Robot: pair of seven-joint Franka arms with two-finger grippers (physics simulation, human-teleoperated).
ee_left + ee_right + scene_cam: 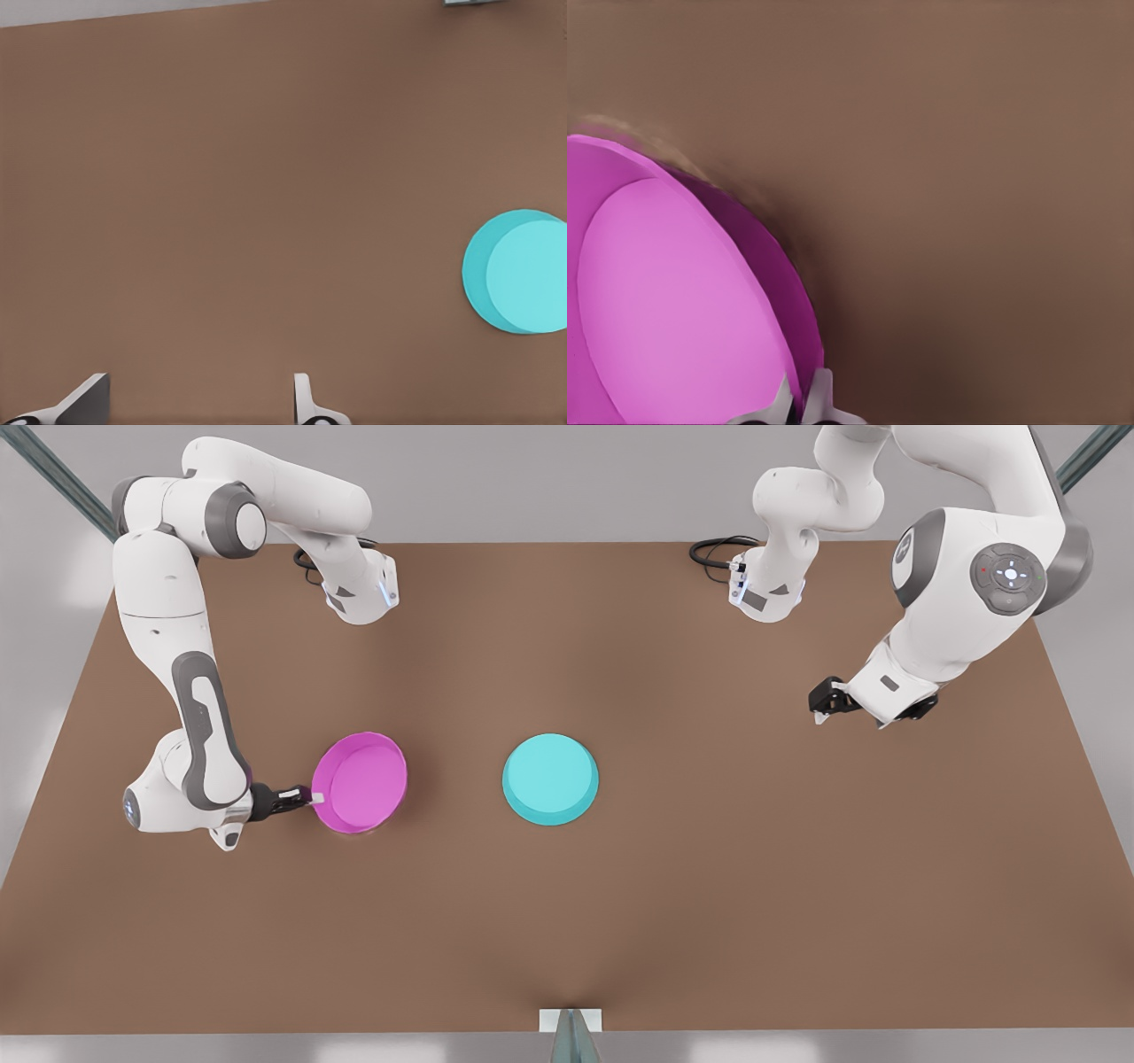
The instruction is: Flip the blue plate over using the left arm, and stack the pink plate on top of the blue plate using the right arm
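The right gripper [312, 798], on the arm at the front view's left, is clamped on the rim of the pink plate [361, 782]; in the right wrist view its two pale fingers [819, 398] pinch the plate's [673, 301] wall, one inside and one outside. The pink plate sits open side up, its lighter inner base showing, and it seems tipped a little, with the gripped edge raised off the brown table [567, 921], though the overhead angle makes that hard to confirm. The blue plate [550, 779] lies near the middle of the table, well apart from the pink one, toward the front view's right of it; it is upside down, flat base upward and rim on the tabletop. The left wrist view shows the same blue plate [518, 272] at the edge of its picture, base up. The left gripper [826, 700], on the arm at the front view's right, hangs above bare table, well away from both plates, and waits; its fingers [304, 400] stand apart with nothing between them. No brand, label or readable writing appears on either plate or on the table; a round control pad with small markings on the left arm [970, 602] carries nothing legible.
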